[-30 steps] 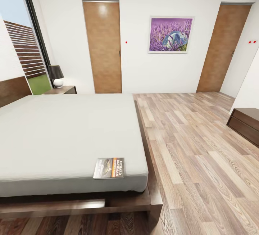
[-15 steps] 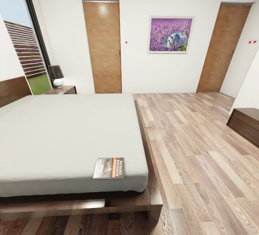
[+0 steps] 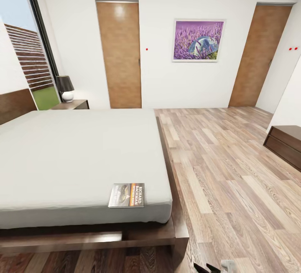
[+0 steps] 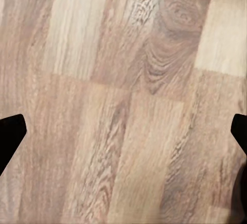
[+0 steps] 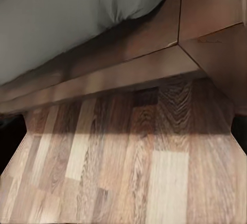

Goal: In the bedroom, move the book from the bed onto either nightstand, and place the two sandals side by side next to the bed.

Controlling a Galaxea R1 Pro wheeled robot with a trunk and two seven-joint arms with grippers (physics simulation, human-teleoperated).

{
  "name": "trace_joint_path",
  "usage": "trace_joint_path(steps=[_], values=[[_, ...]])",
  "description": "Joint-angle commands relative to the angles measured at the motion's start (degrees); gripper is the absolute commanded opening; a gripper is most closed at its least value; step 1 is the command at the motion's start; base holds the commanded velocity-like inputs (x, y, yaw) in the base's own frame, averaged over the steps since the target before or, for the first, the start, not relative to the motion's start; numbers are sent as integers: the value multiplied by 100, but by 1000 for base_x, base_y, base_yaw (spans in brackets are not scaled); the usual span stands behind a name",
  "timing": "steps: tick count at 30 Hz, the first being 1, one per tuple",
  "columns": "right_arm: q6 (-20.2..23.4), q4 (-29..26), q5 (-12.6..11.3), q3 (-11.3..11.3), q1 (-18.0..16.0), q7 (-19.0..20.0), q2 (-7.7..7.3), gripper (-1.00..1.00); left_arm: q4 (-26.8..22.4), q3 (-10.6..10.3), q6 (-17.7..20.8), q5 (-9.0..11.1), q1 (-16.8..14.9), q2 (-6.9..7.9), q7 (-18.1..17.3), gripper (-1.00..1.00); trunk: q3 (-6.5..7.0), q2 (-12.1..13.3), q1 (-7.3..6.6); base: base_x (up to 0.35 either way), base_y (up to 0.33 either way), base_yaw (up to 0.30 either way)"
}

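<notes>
The book (image 3: 126, 195), dark-covered with an orange band and white lettering, lies flat on the grey mattress near the foot corner of the bed (image 3: 75, 160). A dark nightstand (image 3: 73, 105) carrying a black lamp stands beside the headboard at the far left. My right gripper (image 3: 211, 268) pokes in at the bottom edge, low over the floor just off the bed's corner. In its wrist view the right gripper (image 5: 123, 131) is open, facing the bed's wooden base (image 5: 128, 64). My left gripper (image 4: 123, 136) is open over bare floor planks. The sandals are out of view.
Two brown doors (image 3: 120, 53) (image 3: 259, 55) and a purple picture (image 3: 198, 40) line the far wall. A low dark cabinet (image 3: 286, 143) stands at the right. Wood-plank floor (image 3: 234, 172) stretches wide to the right of the bed. A tall window (image 3: 25, 43) is at the left.
The tip of my right gripper has come into the bottom edge of the head view. The book, the bed and the room look the same.
</notes>
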Motion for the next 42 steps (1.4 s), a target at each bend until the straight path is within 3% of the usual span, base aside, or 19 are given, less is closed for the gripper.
trace_joint_path(steps=[1, 5, 6, 7, 12, 17, 22, 23, 25, 26, 29, 34, 39, 42], values=[[-22, 9, -14, -16, -44, 19, 5, 100, 11, 1, -9, 164, 14, 105, -178, 100, -6, -2, -1, 0, 0, 0], [-15, 14, -92, -16, -138, 6, 19, 100, 12, 1, 16, 789, 112, 541, -721, 100, -6, -2, -1, 0, 0, 0], [-15, 14, -92, -16, -138, 6, 19, 100, 12, 1, 16, 789, 112, 541, -721, 100, -6, -2, -1, 0, 0, 0], [-14, 15, -106, -16, -152, 1, 21, 100, 12, 1, 25, 960, 141, 672, -840, 100, -6, -2, -1, 0, 0, 0], [-11, 17, -146, -17, -187, -68, 24, 100, 21, 0, 178, 1918, 232, 1414, -1303, 100, -6, -2, -1, 0, 0, 0], [-10, 18, -156, -17, -199, -222, 25, 100, 88, -5, 498, 2731, 274, 2237, -1451, 100, -6, -2, -1, 0, 0, 0], [-6, 19, -159, -14, -202, -321, 21, 100, 137, -7, 732, 3415, 298, 3032, -1305, 100, -6, -2, -1, 0, 0, 0], [-6, 19, -159, -14, -202, -321, 21, 100, 137, -7, 732, 3415, 298, 3032, -1305, 100, -6, -2, -1, 0, 0, 0], [-4, 19, -160, -12, -205, -339, 20, 100, 143, -5, 869, 3673, 303, 3305, -1125, 100, -6, -2, -1, 0, 0, 0], [-3, 19, -160, -10, -209, -350, 19, 100, 147, -3, 998, 3933, 307, 3564, -894, 100, -6, -2, -1, 0, 0, 0], [-2, 19, -161, -13, -226, -360, 20, 100, 146, -1, 1156, 4349, 310, 3904, -559, 100, -6, -2, -1, 0, 0, 0], [3, 20, -161, -14, -281, -382, 28, 100, 143, 0, 1465, 5027, 306, 4322, -12, 100, -6, -2, -1, 0, 0, 0], [6, 48, -161, -10, -356, -461, 37, 100, 132, -21, 1683, 5328, 305, 4462, 345, 100, -6, -2, -1, 0, 0, 0], [7, 67, -161, -7, -385, -531, 34, 100, 112, -36, 1698, 5399, 304, 4424, 508, 100, -6, -2, -1, 0, 0, 0]])
